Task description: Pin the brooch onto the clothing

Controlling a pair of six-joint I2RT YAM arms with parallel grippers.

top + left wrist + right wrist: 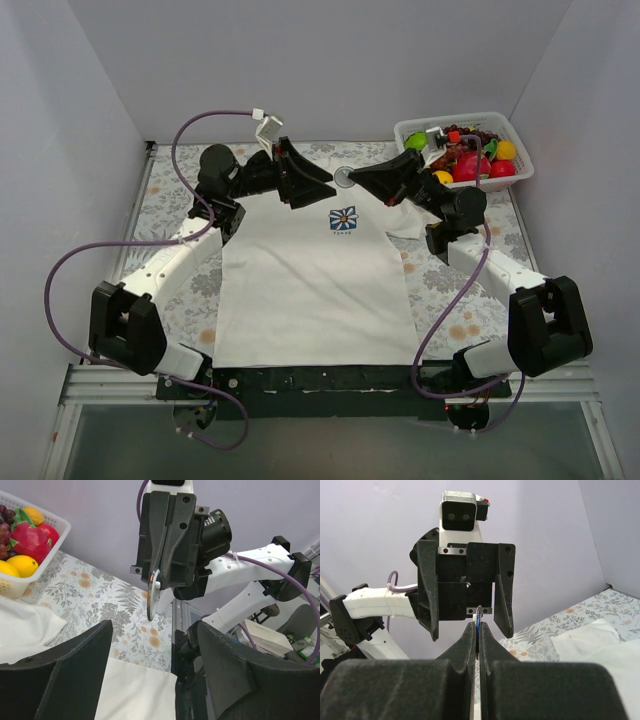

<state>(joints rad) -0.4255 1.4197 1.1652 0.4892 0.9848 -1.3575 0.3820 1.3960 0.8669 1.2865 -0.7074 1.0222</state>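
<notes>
The white T-shirt [310, 290] lies flat on the mat, collar at the far end, a small blue daisy print [343, 217] on its chest. Over the collar my right gripper [356, 178] is shut on the brooch [343, 177], a small round disc pinched edge-on between its tips [478, 614]. In the left wrist view the brooch [153, 596] hangs from those tips above the mat. My left gripper [322, 187] faces it from the left, open, with nothing between its fingers [75, 670]. A corner of the shirt [130, 690] shows below it.
A white basket [522, 158] of toy fruit stands at the back right, close behind the right arm. The floral mat [170, 200] covers the table around the shirt. Grey walls enclose the back and both sides.
</notes>
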